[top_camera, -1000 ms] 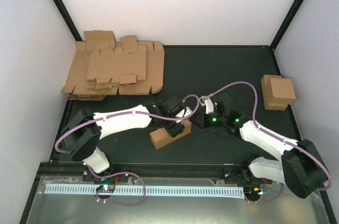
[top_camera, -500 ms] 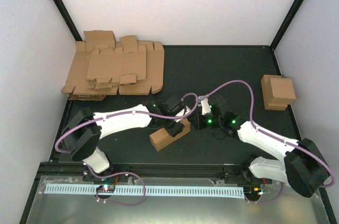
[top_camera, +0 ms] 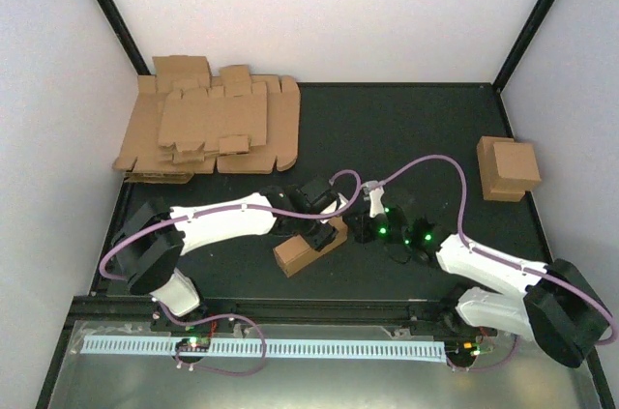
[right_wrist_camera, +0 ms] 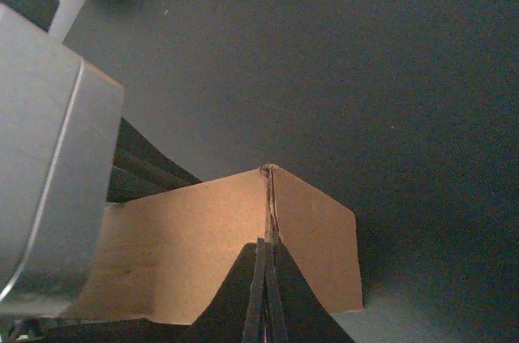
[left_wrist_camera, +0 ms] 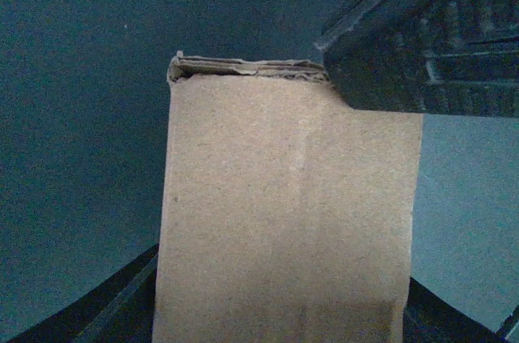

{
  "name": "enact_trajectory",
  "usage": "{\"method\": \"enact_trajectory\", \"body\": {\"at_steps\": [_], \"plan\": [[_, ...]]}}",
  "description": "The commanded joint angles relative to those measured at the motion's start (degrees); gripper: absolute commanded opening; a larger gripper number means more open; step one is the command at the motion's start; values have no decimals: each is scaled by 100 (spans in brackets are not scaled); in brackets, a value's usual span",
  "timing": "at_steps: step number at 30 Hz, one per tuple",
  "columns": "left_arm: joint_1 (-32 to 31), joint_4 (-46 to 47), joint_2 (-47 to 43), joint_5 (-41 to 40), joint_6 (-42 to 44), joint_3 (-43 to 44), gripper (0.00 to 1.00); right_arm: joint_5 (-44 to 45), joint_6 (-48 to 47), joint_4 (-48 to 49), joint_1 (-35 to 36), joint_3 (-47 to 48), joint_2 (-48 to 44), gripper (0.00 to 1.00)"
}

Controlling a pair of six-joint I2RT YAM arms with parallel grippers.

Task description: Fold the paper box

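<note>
The paper box (top_camera: 308, 247) is a small brown cardboard box lying on the black table near the front centre. My left gripper (top_camera: 324, 227) sits over its far right end. In the left wrist view the box (left_wrist_camera: 288, 205) fills the space between the two fingers, and the gripper (left_wrist_camera: 276, 315) is partly open. My right gripper (top_camera: 361, 227) is just right of the box. In the right wrist view its fingers (right_wrist_camera: 265, 282) are pressed together, their tip at the box's upright corner edge (right_wrist_camera: 269, 197). Whether they pinch cardboard is hidden.
A pile of flat brown cardboard blanks (top_camera: 213, 129) lies at the back left. A closed cardboard box (top_camera: 508, 167) stands at the right edge. White walls enclose the table. The left arm's grey housing (right_wrist_camera: 49, 165) is close on the right gripper's left.
My right gripper has barely moved, still beside the box's right end. The left gripper and the box have barely moved.
</note>
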Motion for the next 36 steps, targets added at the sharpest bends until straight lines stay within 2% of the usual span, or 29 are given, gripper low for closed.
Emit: {"method": "enact_trajectory", "body": {"at_steps": [1,4,7,10,13,15,22,24,27,29,32,34,35,36], "plan": [[11,502,48,7,-270,-53,60,153,-216,-1172,225,-170,-25,3],[11,520,-40,24,-236,-60,65,410,-343,-1351,223,-40,-232,4],[11,500,-186,62,-224,-39,77,529,-390,-1351,225,64,-306,9],[11,501,-399,139,-226,-29,87,615,-382,-1254,220,195,-323,10],[15,464,-645,84,-220,-11,96,613,-380,-1181,225,378,-281,17],[35,411,-807,11,-213,2,98,578,-376,-1142,216,533,-266,24],[162,51,-1673,-235,-571,-102,97,582,-605,-1480,180,1231,-200,30],[223,-38,-2172,-316,-870,-329,92,527,-615,-1492,144,1223,-332,30],[395,36,-2972,-179,-1404,-924,74,174,-617,-1418,81,1118,-484,29],[552,162,-3562,74,-1741,-1404,57,-226,-582,-1269,44,1031,-521,22],[818,755,-4477,871,-2272,-2261,33,-1132,-384,-707,-56,788,-434,4],[1017,1450,-5090,1343,-2706,-2902,10,-1774,-116,-160,-194,589,-239,2],[1133,1771,-5347,1561,-2909,-3235,3,-2103,54,171,-286,492,-123,2],[1283,2056,-5591,1786,-3101,-3531,2,-2415,201,491,-358,419,29,2]]}}
